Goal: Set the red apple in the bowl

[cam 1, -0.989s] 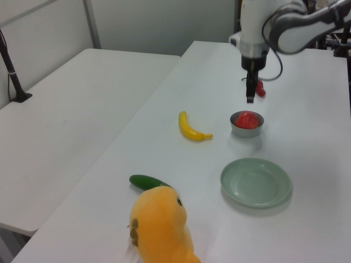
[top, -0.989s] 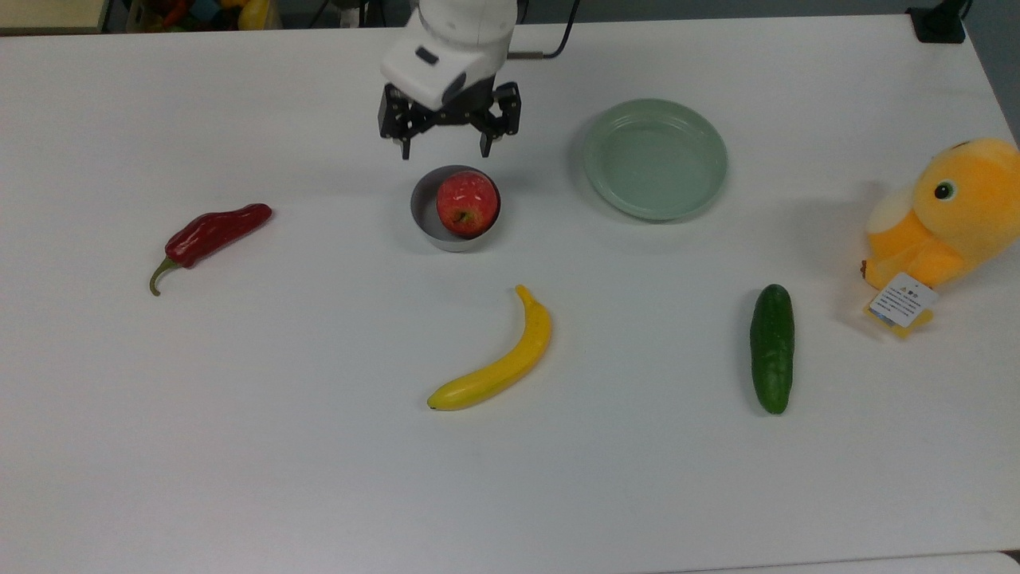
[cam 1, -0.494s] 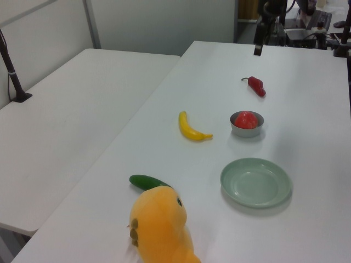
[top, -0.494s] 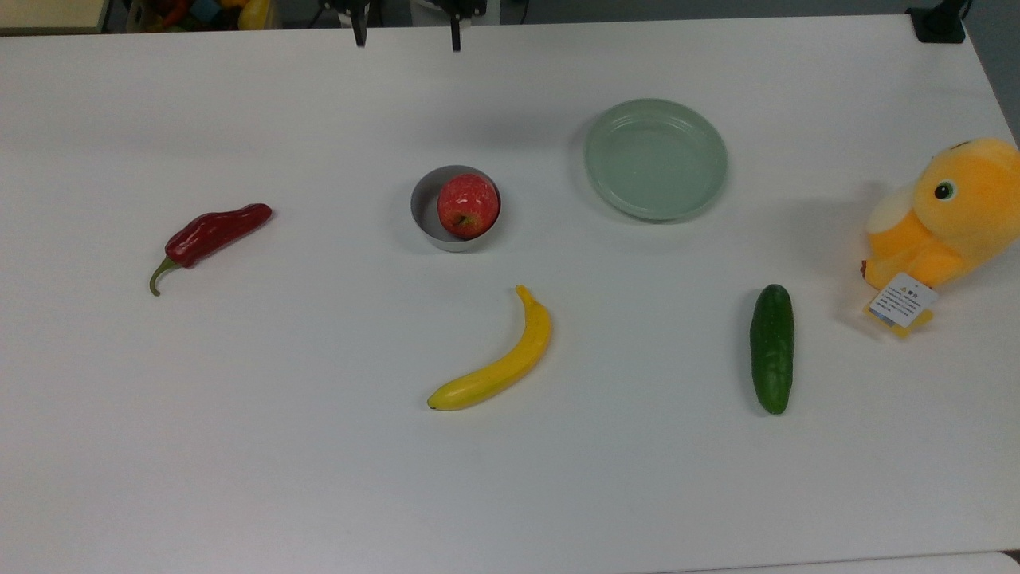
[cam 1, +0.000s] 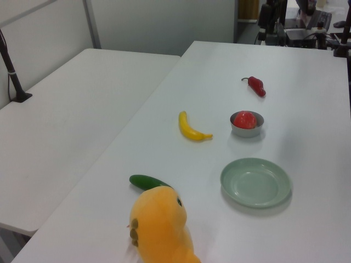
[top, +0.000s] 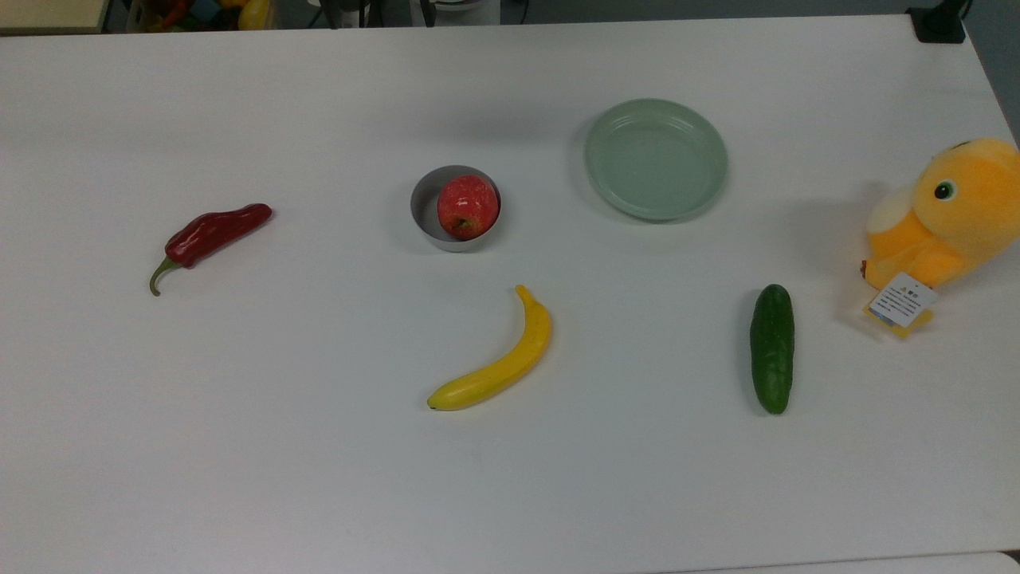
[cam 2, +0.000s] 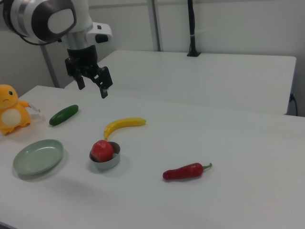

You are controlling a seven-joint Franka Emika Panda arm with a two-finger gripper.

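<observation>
Since one second ago, the gripper has risen away from the bowl, fingers wide and empty. At the bowl's 3 o'clock side the red apple sits inside, so I judge only a straight, clean retreat remains. In the right view the apple stands above the rim.

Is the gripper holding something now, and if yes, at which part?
Nothing is held. The gripper is open and empty, raised above the table; the apple sits in the bowl.
</observation>
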